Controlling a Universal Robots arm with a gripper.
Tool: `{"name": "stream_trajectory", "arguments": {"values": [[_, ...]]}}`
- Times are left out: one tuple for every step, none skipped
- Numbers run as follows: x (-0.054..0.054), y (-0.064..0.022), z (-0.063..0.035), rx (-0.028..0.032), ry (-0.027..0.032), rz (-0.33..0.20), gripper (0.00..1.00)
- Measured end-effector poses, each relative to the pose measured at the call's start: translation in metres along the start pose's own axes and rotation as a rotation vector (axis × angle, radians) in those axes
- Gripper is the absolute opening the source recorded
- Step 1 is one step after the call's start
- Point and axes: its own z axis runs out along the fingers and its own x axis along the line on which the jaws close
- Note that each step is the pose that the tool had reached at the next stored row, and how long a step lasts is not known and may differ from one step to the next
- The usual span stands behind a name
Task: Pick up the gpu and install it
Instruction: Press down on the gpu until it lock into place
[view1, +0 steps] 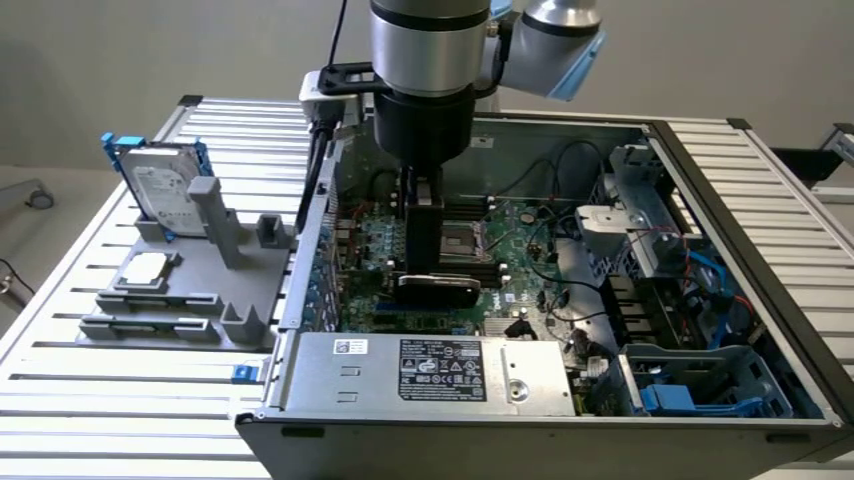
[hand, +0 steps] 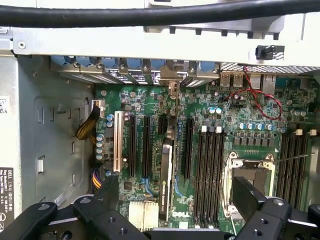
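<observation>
While one gpu (hand: 167, 180) stands in the motherboard (hand: 210, 130), the tool (view1: 438, 283) is open near it.

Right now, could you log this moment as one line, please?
gripper: open near gpu | gpu: edge-on over motherboard slot | inside computer case

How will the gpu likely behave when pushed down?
Probably stiff: the gpu shows as a thin, straight edge. Standing on edge over the motherboard, it could tip sideways if unsupported. Its thinness suggests it is light and easily damaged.
</observation>
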Motion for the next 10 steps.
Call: {"name": "stream_trajectory", "arguments": {"values": [[0.0000, 0.0000, -0.0001, -0.0001, 0.0001, 0.000, 0.99], [0.0000, 0.0000, -0.0001, -0.0001, 0.0001, 0.000, 0.99], [0.0000, 0.0000, -0.0001, -0.0001, 0.0001, 0.000, 0.99], [0.0000, 0.0000, -0.0001, -0.0001, 0.0001, 0.000, 0.99], [0.0000, 0.0000, -0.0001, -0.0001, 0.0001, 0.000, 0.99], [0.0000, 0.0000, -0.0001, -0.0001, 0.0001, 0.000, 0.99], [0.0000, 0.0000, -0.0001, -0.0001, 0.0001, 0.000, 0.99], [0.0000, 0.0000, -0.0001, -0.0001, 0.0001, 0.000, 0.99], [0.0000, 0.0000, -0.0001, -0.0001, 0.0001, 0.000, 0.99], [0.0000, 0.0000, -0.0001, -0.0001, 0.0001, 0.000, 0.99]]}}
